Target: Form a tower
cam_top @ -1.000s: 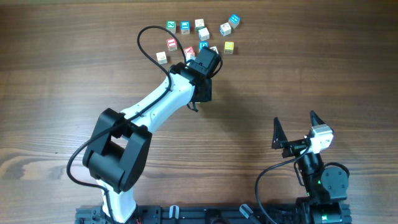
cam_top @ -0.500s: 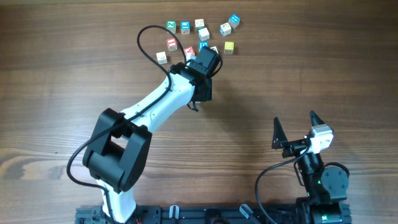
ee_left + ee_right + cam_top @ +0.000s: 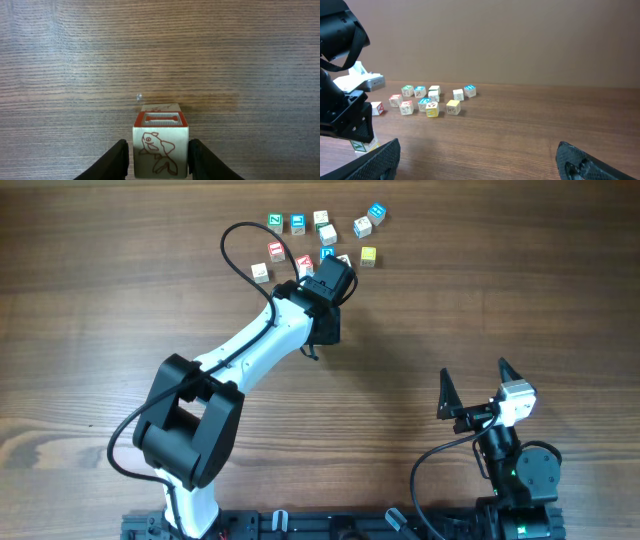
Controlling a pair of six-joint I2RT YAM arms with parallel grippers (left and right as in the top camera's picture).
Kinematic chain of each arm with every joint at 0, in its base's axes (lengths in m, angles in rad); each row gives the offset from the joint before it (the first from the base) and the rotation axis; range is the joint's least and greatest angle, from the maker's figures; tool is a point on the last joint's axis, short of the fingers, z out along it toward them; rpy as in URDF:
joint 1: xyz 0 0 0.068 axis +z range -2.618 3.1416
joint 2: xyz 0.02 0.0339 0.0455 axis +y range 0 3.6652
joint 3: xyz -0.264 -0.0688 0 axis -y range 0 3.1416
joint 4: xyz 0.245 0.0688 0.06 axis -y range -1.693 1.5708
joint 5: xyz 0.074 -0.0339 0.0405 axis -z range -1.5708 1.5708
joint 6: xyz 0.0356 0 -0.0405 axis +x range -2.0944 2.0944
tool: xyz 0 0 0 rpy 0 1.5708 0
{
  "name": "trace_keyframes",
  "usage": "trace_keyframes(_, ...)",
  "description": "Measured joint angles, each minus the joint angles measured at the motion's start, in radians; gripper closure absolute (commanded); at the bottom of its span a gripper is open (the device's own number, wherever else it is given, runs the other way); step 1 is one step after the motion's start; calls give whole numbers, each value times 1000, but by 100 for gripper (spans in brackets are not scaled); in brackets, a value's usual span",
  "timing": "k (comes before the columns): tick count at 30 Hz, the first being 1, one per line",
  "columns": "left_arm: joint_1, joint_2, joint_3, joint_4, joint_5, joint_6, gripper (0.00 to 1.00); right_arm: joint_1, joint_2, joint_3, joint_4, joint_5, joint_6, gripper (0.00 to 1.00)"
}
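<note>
In the left wrist view a pale cube with a red fish drawing and a red-framed top (image 3: 161, 145) sits between my left gripper's (image 3: 158, 161) black fingers (image 3: 119, 162). A thin gap shows on the left side only, so the jaws are open around it. The edge of another cube (image 3: 160, 107) peeks out just beyond it. From the right wrist, a green-marked cube (image 3: 360, 145) shows on the table under the left gripper (image 3: 351, 125); how tall the tower stands is hidden. Overhead, the left gripper (image 3: 327, 326) covers it. My right gripper (image 3: 474, 372) (image 3: 477, 155) is wide open and holds nothing.
Several loose letter cubes (image 3: 322, 235) (image 3: 432, 102) lie scattered just behind the left gripper, among them a yellow one (image 3: 368, 255) (image 3: 453, 107). The left arm's black cable (image 3: 232, 255) loops near them. The right arm rests at the near right edge.
</note>
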State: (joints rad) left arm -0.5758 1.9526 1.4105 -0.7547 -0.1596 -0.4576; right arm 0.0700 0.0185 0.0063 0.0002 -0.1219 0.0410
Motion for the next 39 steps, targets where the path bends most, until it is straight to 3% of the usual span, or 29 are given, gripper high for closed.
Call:
trace_keyframes(5,0,0,0,0,0,-2,38,0,0,0,0,0,0,0)
trace_keyframes(14,0,0,0,0,16,-47,36,0,0,0,0,0,0,0)
trace_keyframes(20,19,0,4,44,55,-58,28,0,0,0,0,0,0,0)
trace_keyframes(32,328,0,35,54,129,-65,19,0,0,0,0,0,0,0)
trace_keyframes(34,415,0,35,36,128,-65,2,0,0,0,0,0,0,0)
trace_keyframes(39,615,0,36,-54,74,-68,0,0,0,0,0,0,0,0)
